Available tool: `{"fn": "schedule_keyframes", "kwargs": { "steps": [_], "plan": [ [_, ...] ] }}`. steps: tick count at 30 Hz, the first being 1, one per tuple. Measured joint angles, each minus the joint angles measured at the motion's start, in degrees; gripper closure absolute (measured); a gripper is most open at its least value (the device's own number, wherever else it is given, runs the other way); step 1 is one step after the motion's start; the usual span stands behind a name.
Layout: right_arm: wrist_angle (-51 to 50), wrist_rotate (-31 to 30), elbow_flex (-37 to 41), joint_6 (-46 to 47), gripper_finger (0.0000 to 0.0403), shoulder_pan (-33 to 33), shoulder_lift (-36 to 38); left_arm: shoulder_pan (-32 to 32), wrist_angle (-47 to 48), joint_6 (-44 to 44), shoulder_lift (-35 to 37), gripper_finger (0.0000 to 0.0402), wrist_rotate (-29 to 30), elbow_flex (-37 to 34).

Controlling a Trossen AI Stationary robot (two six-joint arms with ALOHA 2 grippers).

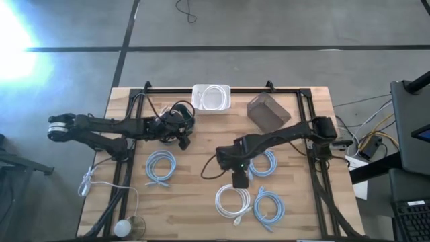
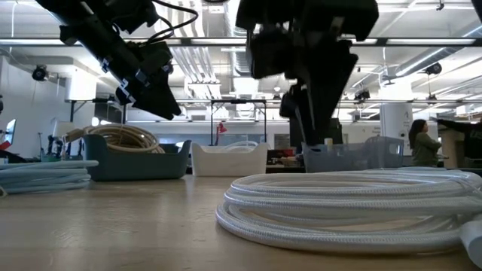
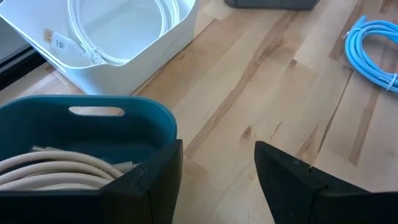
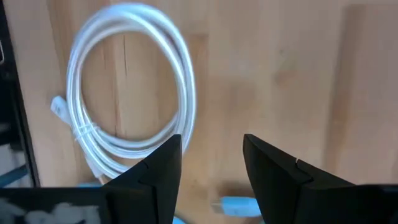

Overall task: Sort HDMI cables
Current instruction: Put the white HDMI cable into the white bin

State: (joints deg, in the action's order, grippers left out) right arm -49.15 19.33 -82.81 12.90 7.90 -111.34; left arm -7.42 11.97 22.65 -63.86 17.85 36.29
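Several coiled HDMI cables lie on the wooden table. A white coil [image 1: 232,202] sits near the front, with light blue coils [image 1: 264,163] to its right [image 1: 269,206], under the right arm and at the left [image 1: 161,167]. My right gripper [image 1: 240,180] hovers open just behind the white coil [image 4: 124,93], nothing between its fingers [image 4: 155,168]. My left gripper [image 3: 217,168] is open and empty beside a teal bin [image 3: 93,118] holding beige cables [image 3: 56,171]. A white bin [image 3: 155,46] holds a white cable [image 3: 118,31].
A grey-brown bin [image 1: 267,111] stands at the back right, next to the white bin [image 1: 211,97]. A loose white cord with a round puck [image 1: 127,227] lies at the front left corner. A person [image 2: 422,143] stands far off in the room.
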Motion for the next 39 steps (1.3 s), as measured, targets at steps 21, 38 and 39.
{"fn": "schedule_keyframes", "kwargs": {
  "steps": [21,38,39],
  "plan": [
    [1.03,4.37,1.31,4.82,0.025,2.34,-3.92,0.09,-0.67,5.46,-0.02,0.0197,-0.46,0.09],
    [10.75,-2.01,8.23,13.99,0.0306,6.4,-3.66,-0.42,-15.41,-2.0,-0.02,0.0197,0.2,0.17],
    [10.78,-2.01,8.16,13.62,0.0317,6.4,-3.68,-0.42,-15.22,-1.64,-0.02,0.0197,0.2,0.17]
  ]
}}
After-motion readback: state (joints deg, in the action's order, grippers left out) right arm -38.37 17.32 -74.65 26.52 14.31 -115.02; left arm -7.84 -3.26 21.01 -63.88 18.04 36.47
